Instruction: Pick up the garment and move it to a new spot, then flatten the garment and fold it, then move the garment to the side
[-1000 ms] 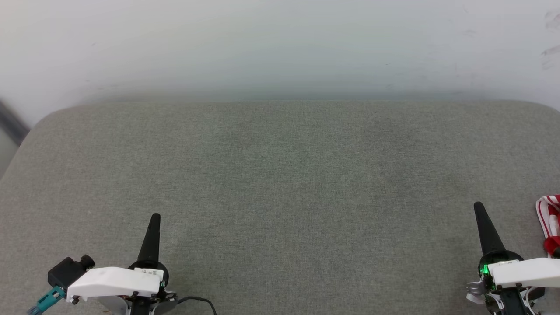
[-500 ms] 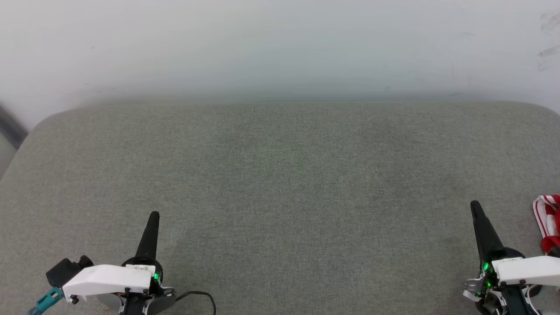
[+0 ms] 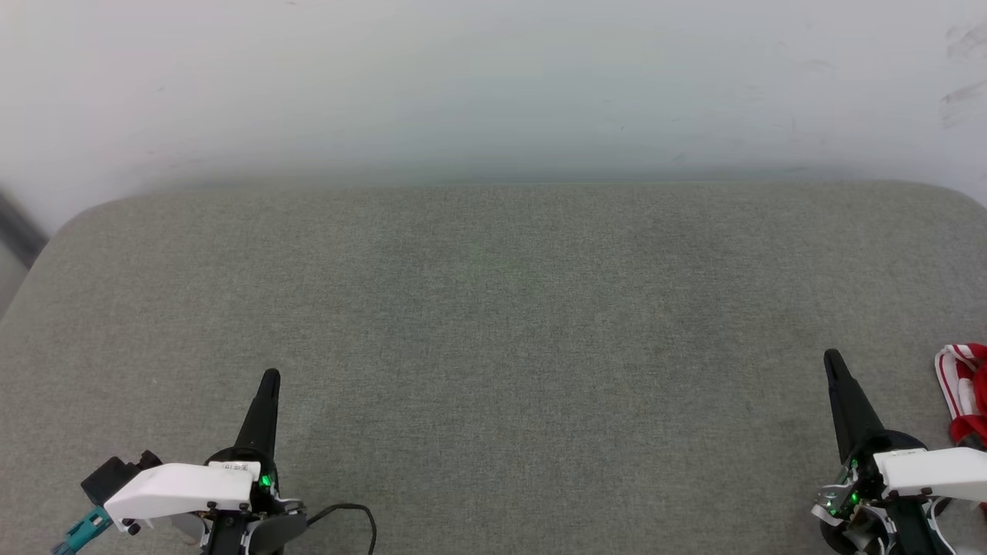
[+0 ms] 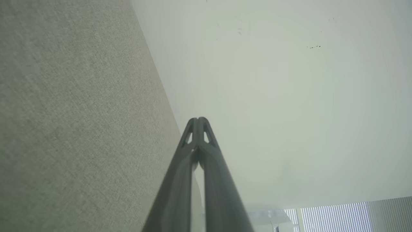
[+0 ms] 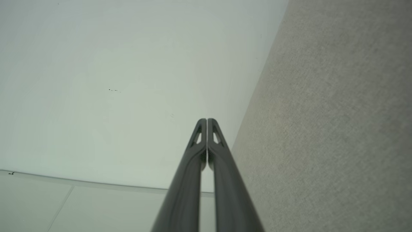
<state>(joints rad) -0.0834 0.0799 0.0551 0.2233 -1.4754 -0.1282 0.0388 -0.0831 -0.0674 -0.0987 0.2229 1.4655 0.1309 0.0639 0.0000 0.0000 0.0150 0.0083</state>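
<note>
A sliver of the garment (image 3: 964, 389), red with a red-and-white striped edge, lies at the far right edge of the head view on the grey-green fabric surface (image 3: 501, 324); the rest of it is out of frame. My right gripper (image 3: 830, 360) is shut and empty, a short way left of that sliver, fingers pointing away from me. At the lower left my left gripper (image 3: 270, 378) is shut and empty too. Each wrist view shows its own fingers pressed together: the left gripper (image 4: 198, 120) and the right gripper (image 5: 206, 120), both aimed at the pale wall.
A pale wall (image 3: 493, 85) rises behind the padded surface's rounded far edge. A dark cable (image 3: 351, 512) loops by the left wrist. Slatted blinds (image 4: 351, 216) show low in the left wrist view.
Both grippers have kept to about the same place in the head view, staying shut. The view has shifted a little, so the garment sits a touch further left.
</note>
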